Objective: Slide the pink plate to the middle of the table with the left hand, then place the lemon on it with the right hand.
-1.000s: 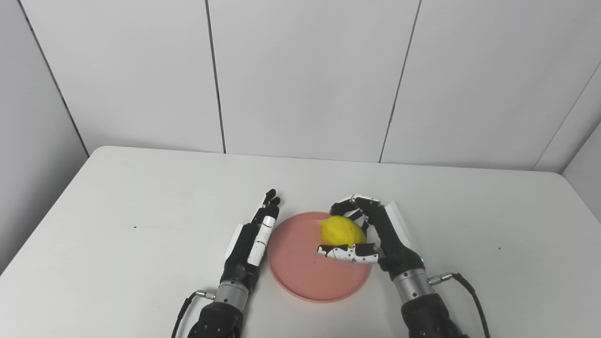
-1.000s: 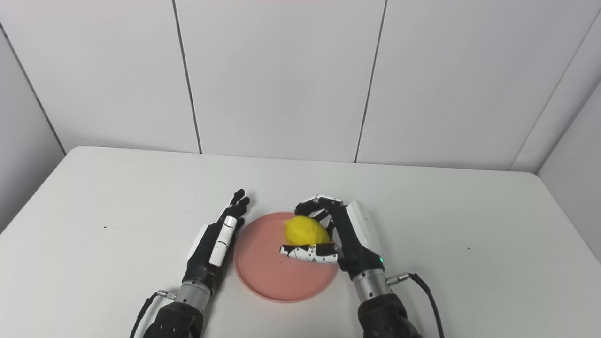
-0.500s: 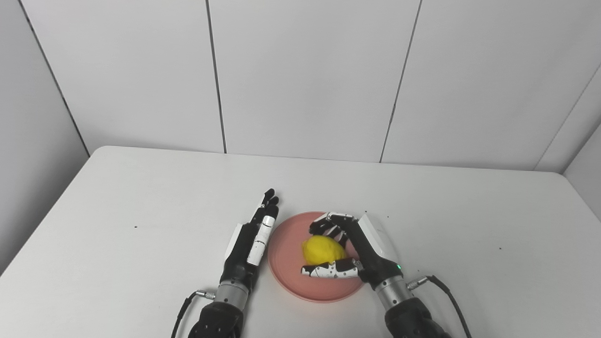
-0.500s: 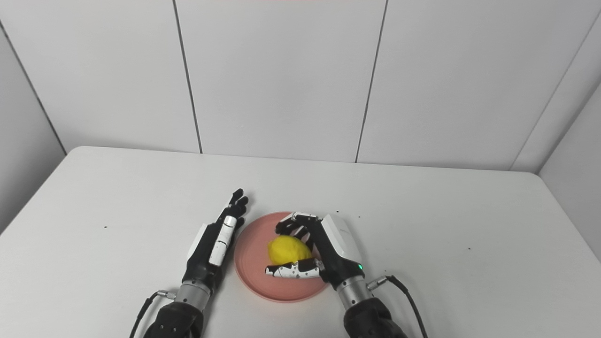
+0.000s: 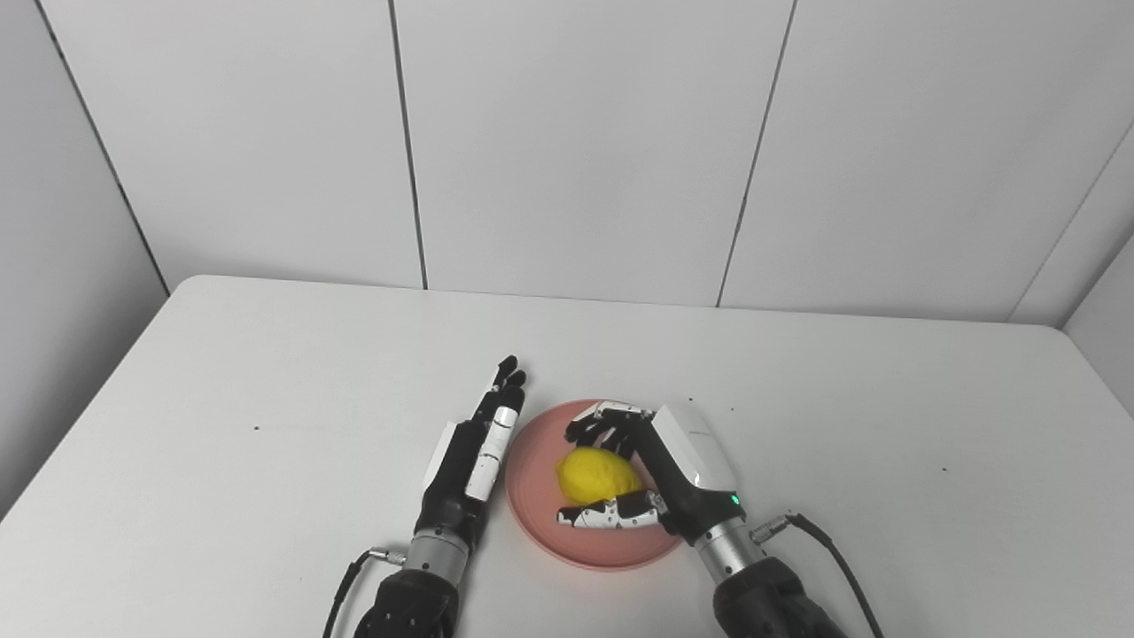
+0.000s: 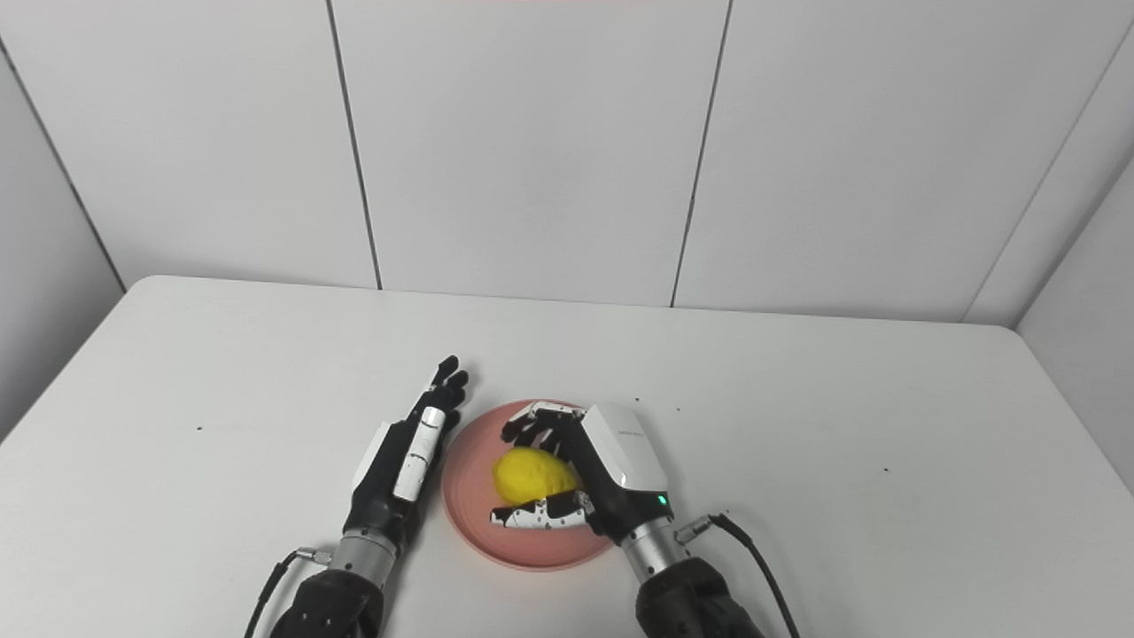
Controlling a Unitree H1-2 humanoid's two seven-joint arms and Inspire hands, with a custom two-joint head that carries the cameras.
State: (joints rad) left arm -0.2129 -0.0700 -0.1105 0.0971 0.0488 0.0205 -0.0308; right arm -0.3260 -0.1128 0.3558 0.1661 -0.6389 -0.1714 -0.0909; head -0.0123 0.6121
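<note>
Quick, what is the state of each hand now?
Left hand: open, fingers straight, holding nothing, beside the round pink plate.
Right hand: shut on the yellow lemon, over the plate.

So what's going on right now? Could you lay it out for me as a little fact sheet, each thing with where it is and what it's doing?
table: white tabletop, pale panelled wall behind
plate: round pink plate, flat on the table near the front edge, between the two hands
lemon: yellow lemon, over the plate's middle
right hand: fingers and thumb curled around the lemon
left hand: holds nothing, fingers straight, lying just beside the plate's left rim
lemon released: not yet
</note>
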